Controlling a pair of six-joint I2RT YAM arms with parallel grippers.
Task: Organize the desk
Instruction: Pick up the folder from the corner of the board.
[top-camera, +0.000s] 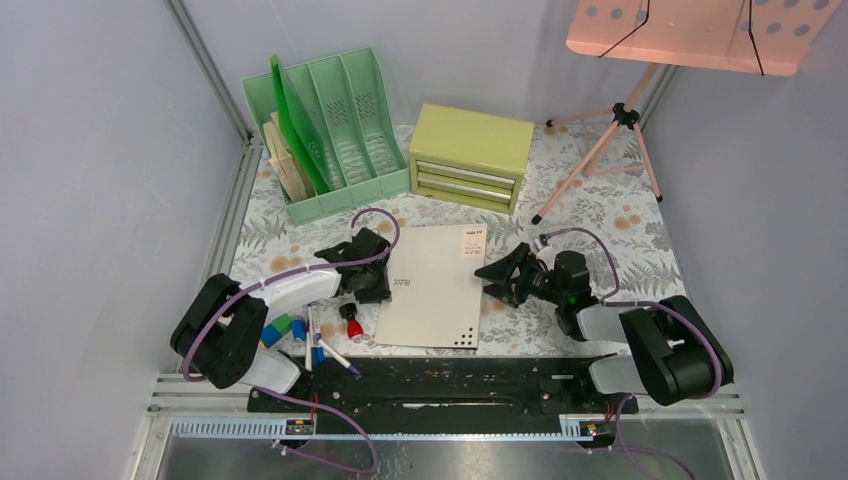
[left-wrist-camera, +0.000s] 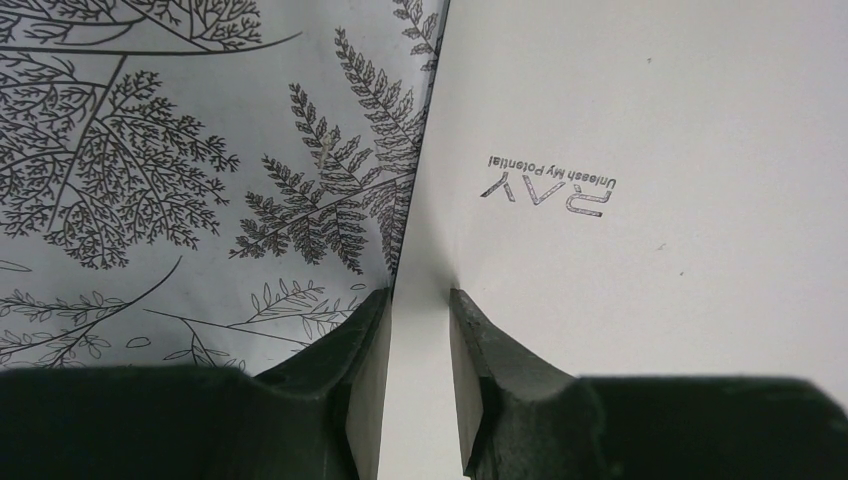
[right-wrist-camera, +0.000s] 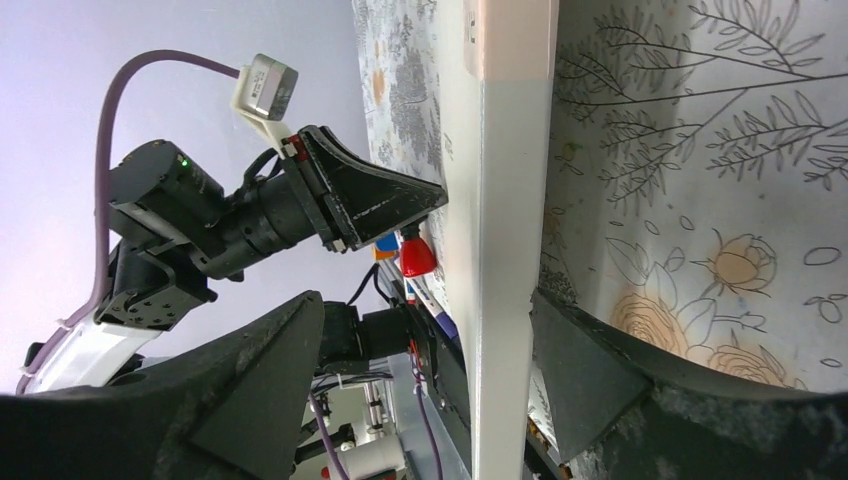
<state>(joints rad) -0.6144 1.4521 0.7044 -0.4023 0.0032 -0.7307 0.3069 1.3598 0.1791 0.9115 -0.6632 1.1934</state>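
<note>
The desk (top-camera: 620, 225) has a pale cover with grey ferns and orange flowers. A white booklet (top-camera: 432, 285) lies at its middle. My left gripper (top-camera: 366, 280) points down at the booklet's left edge. In the left wrist view its jaws (left-wrist-camera: 415, 292) stand a narrow gap apart and pinch the booklet (left-wrist-camera: 640, 150) at that edge. My right gripper (top-camera: 497, 277) is wide open at the booklet's right edge. In the right wrist view that edge (right-wrist-camera: 505, 250) runs between its fingers (right-wrist-camera: 580, 370).
A green file rack (top-camera: 335, 135) and a yellow-green drawer chest (top-camera: 470, 155) stand at the back. A pink tripod stand (top-camera: 615, 135) is at the back right. Coloured blocks (top-camera: 285, 328), pens (top-camera: 322, 348) and a red-capped item (top-camera: 352, 325) lie front left.
</note>
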